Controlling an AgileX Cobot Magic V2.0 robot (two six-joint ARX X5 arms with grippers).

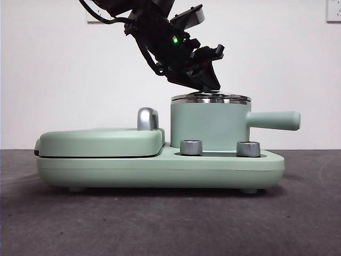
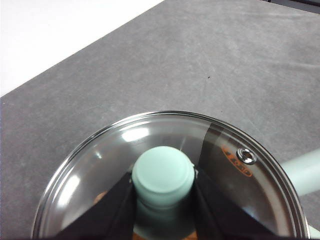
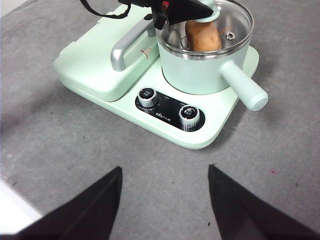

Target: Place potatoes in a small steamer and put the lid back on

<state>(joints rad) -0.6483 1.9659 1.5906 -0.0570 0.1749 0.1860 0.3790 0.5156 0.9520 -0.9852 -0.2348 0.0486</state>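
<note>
The small mint-green steamer [image 1: 209, 125] stands on the cooker base with its side handle [image 1: 274, 120] pointing right. The glass lid [image 2: 225, 160] lies on its steel rim. My left gripper [image 2: 163, 192] is shut on the lid's mint-green knob [image 2: 163, 175]; in the front view it [image 1: 205, 85] comes down from the upper left onto the pot's top. The orange-brown potato [image 3: 202, 34] lies inside the pot under the glass. My right gripper [image 3: 165, 187] is open and empty, above the grey table in front of the cooker.
The flat mint-green grill plate [image 1: 101, 141] with a chrome handle [image 1: 147, 118] sits left of the pot on the same base [image 1: 160, 168]. Two steel dials [image 1: 191, 147] [image 1: 248, 149] stand at the base's front. Grey table surface lies around the cooker.
</note>
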